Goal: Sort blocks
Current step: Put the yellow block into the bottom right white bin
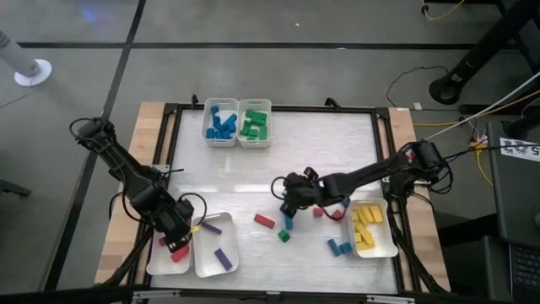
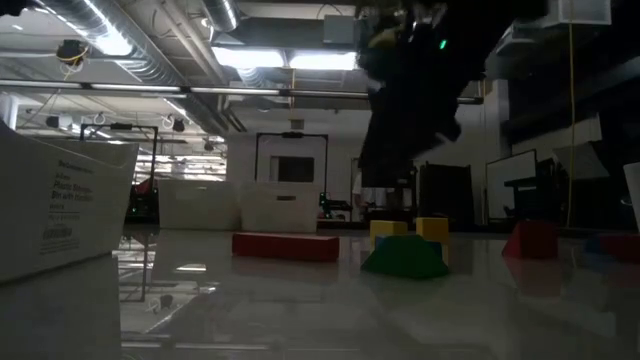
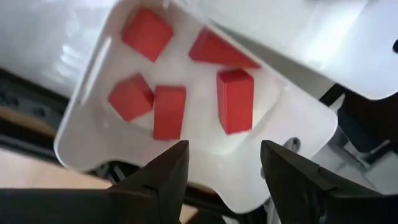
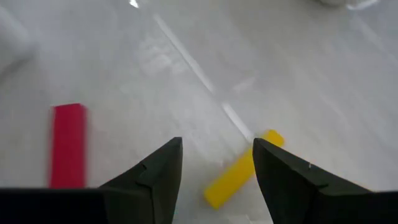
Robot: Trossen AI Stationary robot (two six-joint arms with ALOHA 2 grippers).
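My left gripper (image 1: 179, 243) (image 3: 224, 149) hangs open over the near-left white tray (image 3: 78, 127), which holds several red blocks (image 3: 235, 99). Nothing is between its fingers. My right gripper (image 1: 289, 200) (image 4: 217, 146) is open over the middle of the table and points slantingly down. Past its fingertips a yellow bar (image 4: 241, 169) lies on the table, with a red bar (image 4: 67, 146) (image 1: 264, 220) beside it. More loose blocks lie around it: green (image 1: 284, 236) (image 2: 405, 258), blue (image 1: 339, 247) and red (image 1: 336, 214).
A blue-block tray (image 1: 221, 123) and a green-block tray (image 1: 254, 123) stand at the far edge. A tray with purple blocks (image 1: 216, 256) sits beside the red one, and a yellow-block tray (image 1: 372, 226) is near right. A black frame (image 1: 380, 118) rims the white tabletop.
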